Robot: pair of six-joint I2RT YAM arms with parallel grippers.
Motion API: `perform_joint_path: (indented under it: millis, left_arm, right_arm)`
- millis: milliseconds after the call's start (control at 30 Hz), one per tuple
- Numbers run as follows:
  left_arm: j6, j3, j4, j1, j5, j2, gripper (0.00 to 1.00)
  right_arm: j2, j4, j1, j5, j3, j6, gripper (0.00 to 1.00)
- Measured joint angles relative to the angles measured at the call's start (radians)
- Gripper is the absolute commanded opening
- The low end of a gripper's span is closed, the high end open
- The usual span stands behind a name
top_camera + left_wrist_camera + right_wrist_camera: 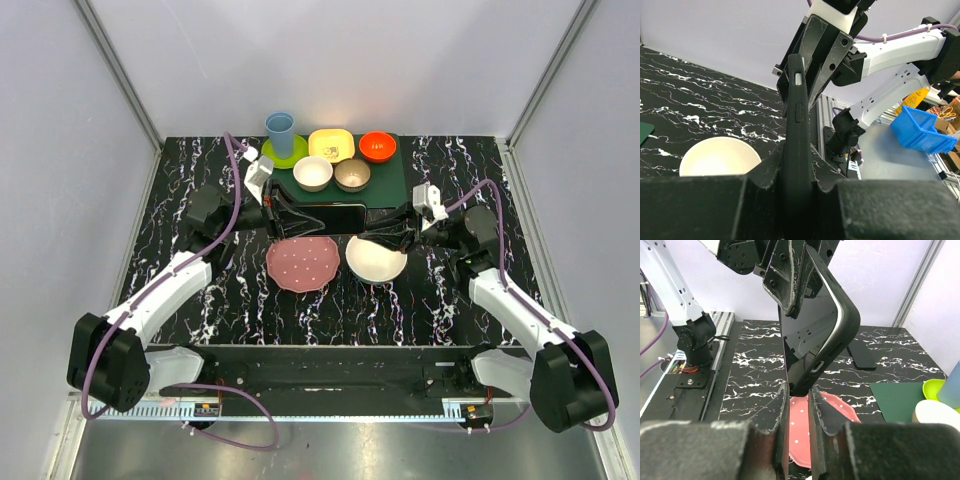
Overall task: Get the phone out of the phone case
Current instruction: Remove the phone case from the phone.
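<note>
Left wrist view: own fingers (755,195) fill the bottom. The left gripper (797,172) is pressed tight on the phone (796,130), which stands edge-on out of the jaws with its side buttons toward the camera. The phone's far end sits in the right gripper (801,75), one finger on each flat side. Only a dark edge shows here, so I can't tell shell from phone.

Right wrist view: own fingers (780,410) are at the bottom, drawn in narrow on the phone's lower corner. Both look to touch it, so it is pinched. The phone rises tilted from the jaws, its glossy screen toward the picture's left. The case (851,322) reads as a dark rounded shell around the back and edge, with a pale strip along the rim. The phone is seated in the case. The left gripper clamps the upper end. The pink plate (840,415) lies below the phone, apart from it. A flat black slab (860,355) lies on the table (755,370) past the plate.

Top view: the phone hangs in the air just beyond the plate's far rim. It spans between the grippers, the left one on its left end and the right one on its right end. The bowl (376,262) is just right of the plate. The mat (385,182) and cup (280,128) are farther beyond the plate.
</note>
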Motion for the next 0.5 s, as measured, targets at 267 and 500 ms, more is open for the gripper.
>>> perform_joint_path:
  millis: [267, 500]
  left_arm:
    - [0.001, 0.0, 0.003, -0.004, 0.001, 0.003, 0.0]
    - [0.003, 0.0, 0.004, -0.004, -0.001, 0.011, 0.0]
  right_arm:
    - [-0.024, -0.04, 0.0, 0.009, -0.007, -0.117, 0.09]
    - [-0.035, -0.084, 0.005, 0.036, -0.01, -0.207, 0.09]
